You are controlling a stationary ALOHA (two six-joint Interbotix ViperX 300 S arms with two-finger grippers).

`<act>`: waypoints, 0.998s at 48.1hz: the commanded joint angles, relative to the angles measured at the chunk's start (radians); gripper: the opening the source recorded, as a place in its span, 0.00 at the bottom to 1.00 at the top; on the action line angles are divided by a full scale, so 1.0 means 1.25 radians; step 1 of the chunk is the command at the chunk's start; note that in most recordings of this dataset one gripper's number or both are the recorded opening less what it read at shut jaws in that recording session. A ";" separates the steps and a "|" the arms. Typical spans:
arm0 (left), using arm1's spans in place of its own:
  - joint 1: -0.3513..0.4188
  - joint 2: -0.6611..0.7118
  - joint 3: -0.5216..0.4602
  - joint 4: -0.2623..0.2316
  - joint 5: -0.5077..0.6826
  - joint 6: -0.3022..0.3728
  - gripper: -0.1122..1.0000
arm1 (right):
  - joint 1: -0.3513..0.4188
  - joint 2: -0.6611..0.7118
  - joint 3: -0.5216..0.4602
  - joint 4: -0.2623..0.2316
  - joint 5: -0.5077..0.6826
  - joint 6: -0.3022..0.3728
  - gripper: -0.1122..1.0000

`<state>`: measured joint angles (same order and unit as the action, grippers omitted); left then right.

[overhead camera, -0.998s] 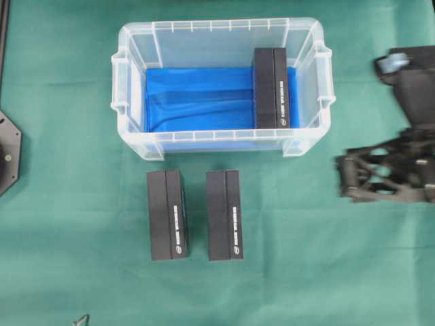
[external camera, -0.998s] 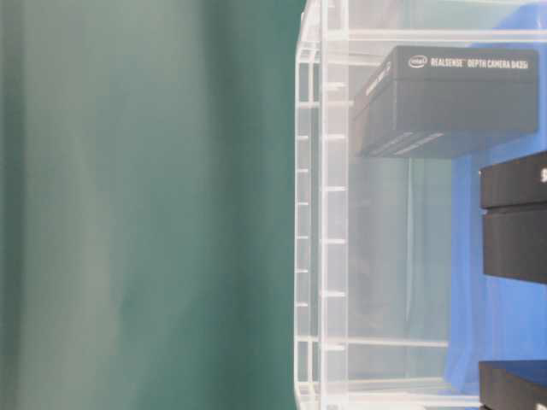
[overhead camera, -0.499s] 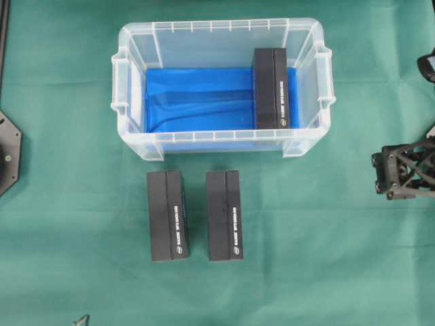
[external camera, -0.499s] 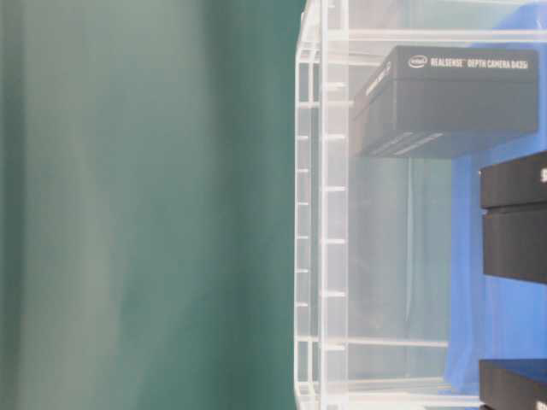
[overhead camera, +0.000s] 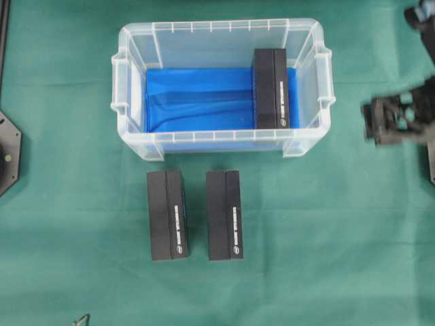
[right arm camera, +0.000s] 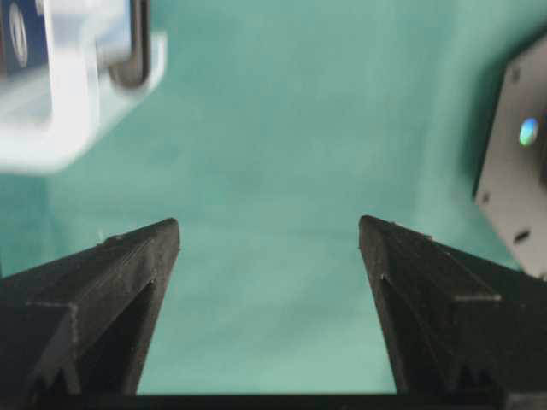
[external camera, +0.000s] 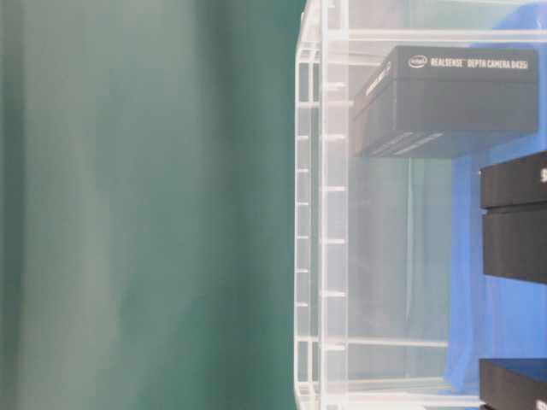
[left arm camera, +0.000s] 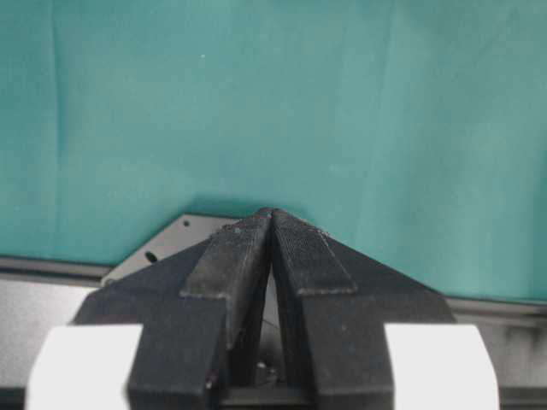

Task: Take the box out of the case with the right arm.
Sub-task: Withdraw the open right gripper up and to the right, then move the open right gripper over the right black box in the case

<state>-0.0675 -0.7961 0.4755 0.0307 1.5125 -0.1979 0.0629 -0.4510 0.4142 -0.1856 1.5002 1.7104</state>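
Note:
The case [overhead camera: 217, 26] is a clear bin with a blue sheet on its bottom, at the top middle of the green cloth. One black box [overhead camera: 271, 88] lies inside it against the right end. Seen from table level, the box [external camera: 453, 98] shows through the case wall [external camera: 325, 213]. My right gripper [overhead camera: 370, 122] hangs over the cloth to the right of the case, apart from it. Its jaws stand wide open and hold nothing in the right wrist view [right arm camera: 269, 226]. A corner of the case [right arm camera: 68, 111] shows at upper left there. My left gripper [left arm camera: 272, 212] is shut and holds nothing.
Two more black boxes [overhead camera: 168, 214] [overhead camera: 225, 214] lie side by side on the cloth in front of the case. A black base plate [overhead camera: 8, 153] sits at the left edge. Another black plate [right arm camera: 513, 171] shows at the right in the right wrist view.
The right gripper first drew back to the right, then moved toward the far side, level with the case's right end. Its jaws stayed open. Boxes and case have not moved.

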 commanded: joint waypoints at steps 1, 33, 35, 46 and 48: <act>0.000 0.004 -0.017 0.001 -0.004 0.000 0.10 | -0.050 -0.011 -0.001 -0.001 -0.016 -0.043 0.86; 0.001 0.004 -0.017 0.001 -0.004 0.000 0.10 | -0.236 -0.012 0.032 0.017 -0.072 -0.209 0.86; 0.000 0.004 -0.017 0.001 -0.004 0.000 0.10 | -0.236 -0.012 0.032 0.017 -0.072 -0.207 0.86; 0.001 0.004 -0.017 0.001 -0.004 0.001 0.10 | -0.237 -0.012 0.032 0.018 -0.070 -0.207 0.86; 0.001 0.004 -0.017 0.001 -0.004 0.000 0.10 | -0.236 -0.012 0.031 0.018 -0.070 -0.207 0.86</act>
<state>-0.0675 -0.7961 0.4740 0.0291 1.5125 -0.1979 -0.2286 -0.4541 0.4633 -0.1641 1.4159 1.4527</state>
